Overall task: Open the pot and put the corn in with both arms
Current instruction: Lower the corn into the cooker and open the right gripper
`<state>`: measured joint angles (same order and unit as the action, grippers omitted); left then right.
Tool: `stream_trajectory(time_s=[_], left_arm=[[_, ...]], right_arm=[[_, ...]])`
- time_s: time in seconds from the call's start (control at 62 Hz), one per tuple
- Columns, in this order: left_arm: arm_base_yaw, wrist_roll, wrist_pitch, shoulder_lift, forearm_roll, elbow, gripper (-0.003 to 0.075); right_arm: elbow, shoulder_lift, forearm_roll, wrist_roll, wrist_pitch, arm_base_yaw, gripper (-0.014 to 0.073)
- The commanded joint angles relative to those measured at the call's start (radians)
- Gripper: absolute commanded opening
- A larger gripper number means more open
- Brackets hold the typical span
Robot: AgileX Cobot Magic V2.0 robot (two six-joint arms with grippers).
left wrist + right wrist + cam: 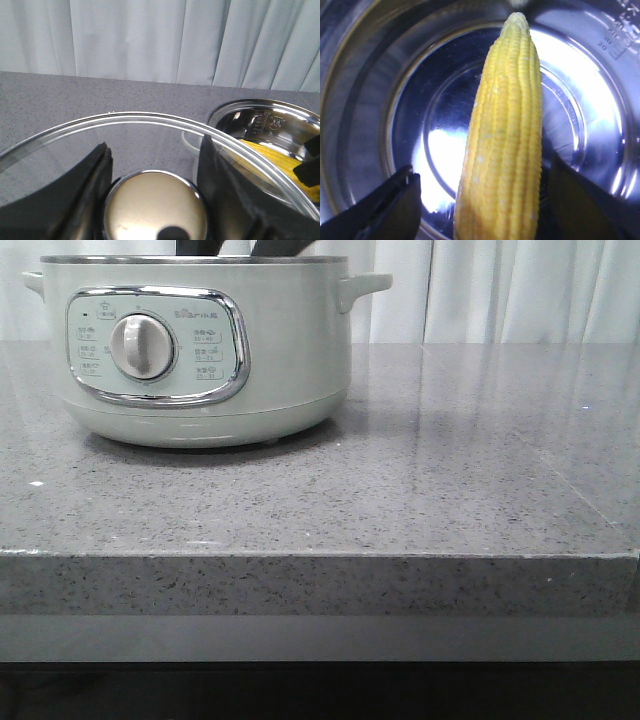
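The corn point(505, 140) lies in the pot point(200, 350), between the spread right hand point(485, 210) fingers, long axis pointing away; left hand point(155, 195) pinches the glass lid point(150, 125) knob beside the pot

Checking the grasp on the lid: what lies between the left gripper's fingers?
The lid's round metal knob, under the glass lid's rim, sits between the left gripper's fingers, in the left wrist view.

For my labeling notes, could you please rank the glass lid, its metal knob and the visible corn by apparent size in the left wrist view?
1. Glass lid
2. Metal knob
3. Corn, partly hidden and farther away, so its rank is unsure.
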<state>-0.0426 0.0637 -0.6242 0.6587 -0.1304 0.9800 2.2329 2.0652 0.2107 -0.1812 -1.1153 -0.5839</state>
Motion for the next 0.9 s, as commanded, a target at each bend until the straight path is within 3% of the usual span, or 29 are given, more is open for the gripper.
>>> stream_trajectory(time_s=[0.0, 0.291, 0.646, 0.888], left_arm=[[-0.002, 0.000, 0.143, -0.003, -0.014, 0.038, 0.0165], [-0.002, 0.000, 0.143, -0.003, -0.014, 0.038, 0.0165], [-0.002, 0.000, 0.143, -0.003, -0.014, 0.038, 0.0165], [-0.002, 0.000, 0.143, -0.003, -0.014, 0.038, 0.0165]], right_arm=[[0.027, -0.123, 0.015, -0.005, 0.027, 0.001, 0.0546], [-0.183, -0.369, 0.041, -0.002, 0.179, 0.001, 0.0544], [-0.795, -0.803, 0.041, -0.013, 0.647, 0.001, 0.0544], [-1.138, -1.063, 0.041, -0.014, 0.787, 0.001, 0.0544]])
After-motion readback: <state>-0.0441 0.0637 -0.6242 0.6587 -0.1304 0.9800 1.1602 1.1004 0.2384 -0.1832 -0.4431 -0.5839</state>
